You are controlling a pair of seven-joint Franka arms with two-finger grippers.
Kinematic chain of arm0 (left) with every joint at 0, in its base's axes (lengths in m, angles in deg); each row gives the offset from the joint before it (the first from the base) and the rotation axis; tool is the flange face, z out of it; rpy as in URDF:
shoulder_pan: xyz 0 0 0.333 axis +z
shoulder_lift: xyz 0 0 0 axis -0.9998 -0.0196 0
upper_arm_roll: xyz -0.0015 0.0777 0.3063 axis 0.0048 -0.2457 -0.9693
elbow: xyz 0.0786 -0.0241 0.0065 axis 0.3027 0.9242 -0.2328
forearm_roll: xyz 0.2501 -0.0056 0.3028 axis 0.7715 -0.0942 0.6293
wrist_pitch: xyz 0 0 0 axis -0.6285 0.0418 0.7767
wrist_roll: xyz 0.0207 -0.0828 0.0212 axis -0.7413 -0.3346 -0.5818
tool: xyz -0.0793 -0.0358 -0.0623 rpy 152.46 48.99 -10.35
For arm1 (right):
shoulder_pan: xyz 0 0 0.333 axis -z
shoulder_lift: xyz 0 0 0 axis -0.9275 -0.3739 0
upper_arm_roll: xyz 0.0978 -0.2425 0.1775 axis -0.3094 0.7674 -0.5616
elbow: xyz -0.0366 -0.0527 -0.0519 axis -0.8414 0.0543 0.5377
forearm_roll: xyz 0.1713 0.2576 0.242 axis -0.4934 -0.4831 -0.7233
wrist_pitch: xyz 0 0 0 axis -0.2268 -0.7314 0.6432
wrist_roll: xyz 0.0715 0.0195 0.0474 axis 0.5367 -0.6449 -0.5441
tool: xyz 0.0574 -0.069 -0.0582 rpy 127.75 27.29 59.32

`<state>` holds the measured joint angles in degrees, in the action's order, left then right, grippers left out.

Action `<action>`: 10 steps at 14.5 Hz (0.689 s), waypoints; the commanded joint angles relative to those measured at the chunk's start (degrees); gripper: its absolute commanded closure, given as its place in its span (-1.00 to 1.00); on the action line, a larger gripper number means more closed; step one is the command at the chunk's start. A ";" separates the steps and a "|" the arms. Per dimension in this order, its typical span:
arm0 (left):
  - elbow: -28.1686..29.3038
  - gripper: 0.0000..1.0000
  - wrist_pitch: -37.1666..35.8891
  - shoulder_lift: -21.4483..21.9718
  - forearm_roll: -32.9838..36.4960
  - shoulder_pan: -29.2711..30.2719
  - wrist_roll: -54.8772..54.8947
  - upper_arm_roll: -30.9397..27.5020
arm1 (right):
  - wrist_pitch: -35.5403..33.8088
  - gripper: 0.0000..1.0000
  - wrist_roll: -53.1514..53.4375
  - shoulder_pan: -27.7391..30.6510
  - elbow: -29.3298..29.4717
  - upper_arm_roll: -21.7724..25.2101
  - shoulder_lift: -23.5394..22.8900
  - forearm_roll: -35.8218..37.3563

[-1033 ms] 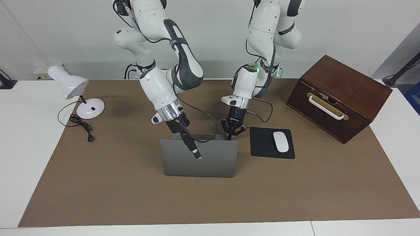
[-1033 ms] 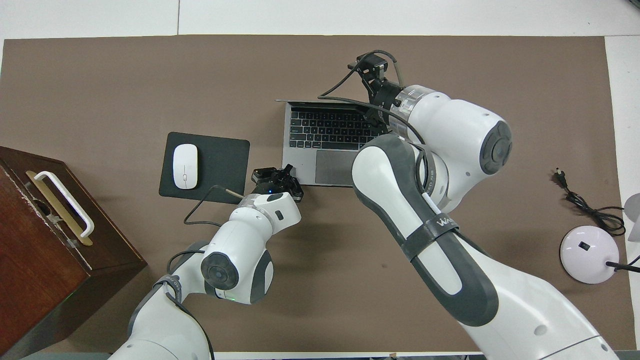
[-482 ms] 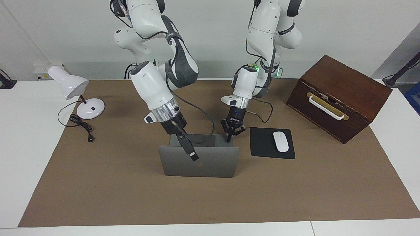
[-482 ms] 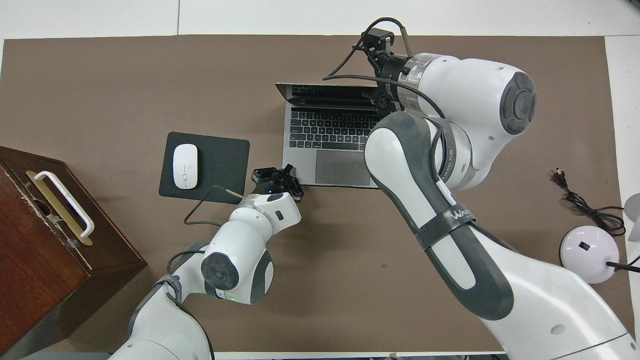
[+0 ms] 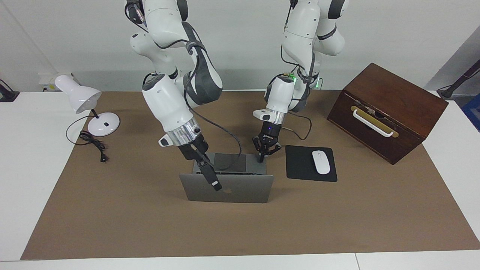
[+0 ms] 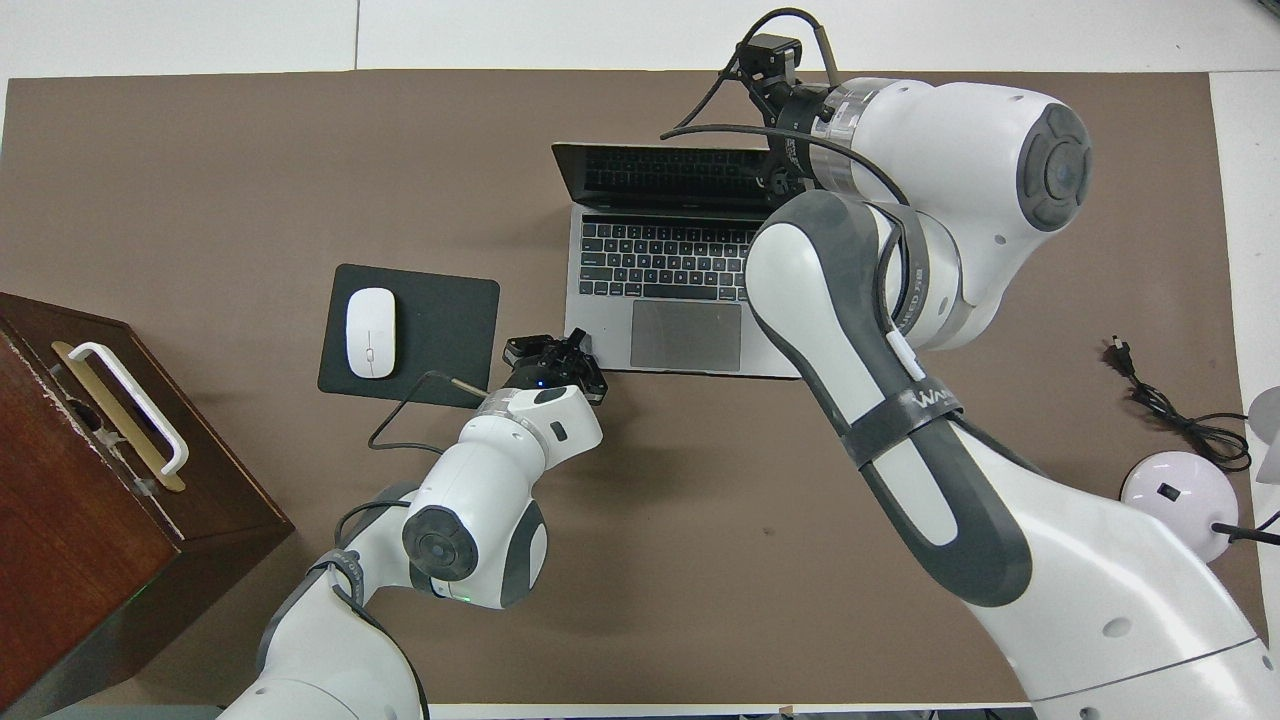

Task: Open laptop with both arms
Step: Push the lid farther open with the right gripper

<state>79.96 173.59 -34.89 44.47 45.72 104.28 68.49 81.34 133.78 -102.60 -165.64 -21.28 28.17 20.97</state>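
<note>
Brown tabletop [image 5: 337, 217]: laptop [image 5: 228, 187] stands open; left gripper [image 5: 261, 155], fingers shut, pins its deck, right gripper [image 5: 214, 183], fingers unreadable, pushes the lid. Next: release.

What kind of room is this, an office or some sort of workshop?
Most likely a robotics lab dressed up as an office desk. Two white robot arms stand at a table with a brown mat, and on it lie a laptop, a mouse and a desk lamp.

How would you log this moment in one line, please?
laptop: partly open | left gripper: shut, on deck corner | right gripper: at lid edge
</note>
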 commanded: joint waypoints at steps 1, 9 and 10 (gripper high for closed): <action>-0.96 1.00 1.38 -2.89 1.15 0.88 0.32 0.16 | -2.83 -0.96 1.53 1.77 5.10 0.00 -2.74 1.70; -0.96 1.00 1.38 -2.89 1.42 0.88 0.32 0.16 | -5.81 -0.96 1.44 3.44 7.21 -0.09 -3.45 1.78; -0.96 1.00 1.38 -2.89 1.42 0.88 0.32 0.16 | -7.91 -0.96 1.62 3.53 7.65 -0.09 -3.27 1.78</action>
<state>79.99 173.73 -34.92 44.54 45.72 104.30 68.50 76.91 133.78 -100.37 -161.19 -21.26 26.12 20.99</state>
